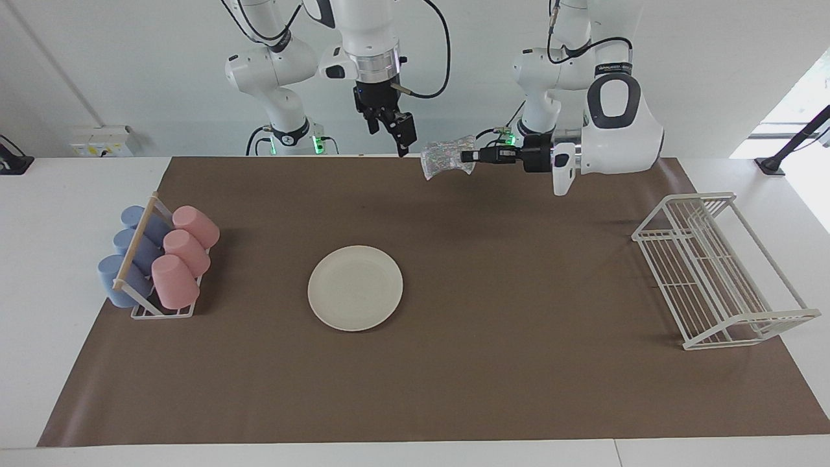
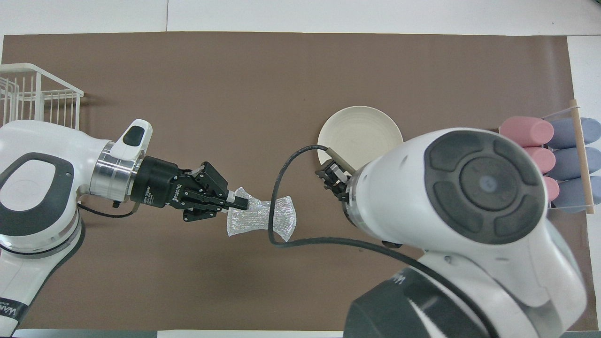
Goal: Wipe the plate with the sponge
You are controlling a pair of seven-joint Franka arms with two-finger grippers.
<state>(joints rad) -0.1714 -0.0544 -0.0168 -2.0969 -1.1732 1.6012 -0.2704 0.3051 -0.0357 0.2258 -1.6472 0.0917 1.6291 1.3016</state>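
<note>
We see the sponge [image 1: 446, 157] in the upper middle of the facing frame, raised in the air above the brown mat [image 1: 454, 389], pinched at one end by the left tool [image 1: 468, 156], whose fingertips are closed on it. In the overhead frame the same sponge hangs at the centre, reaching out sideways from the left tool toward the right arm.

The right tool [image 1: 394, 133] hangs near the top of the facing frame, just beside the free end of the sponge but apart from it, its fingers spread and gripping nothing.

The plate [image 1: 355, 287] lies flat on the mat at the middle of the facing frame, well below both tools and untouched. At the frame's left edge stands a cup rack [image 1: 150, 272] with pink and blue cups; at the right edge sits a white wire dish rack [image 1: 716, 272].

We judge that the wiping has not yet begun: the sponge is in hand but far from the plate. The next move calls for carrying the sponge away from the plate, toward the white wire rack.
</note>
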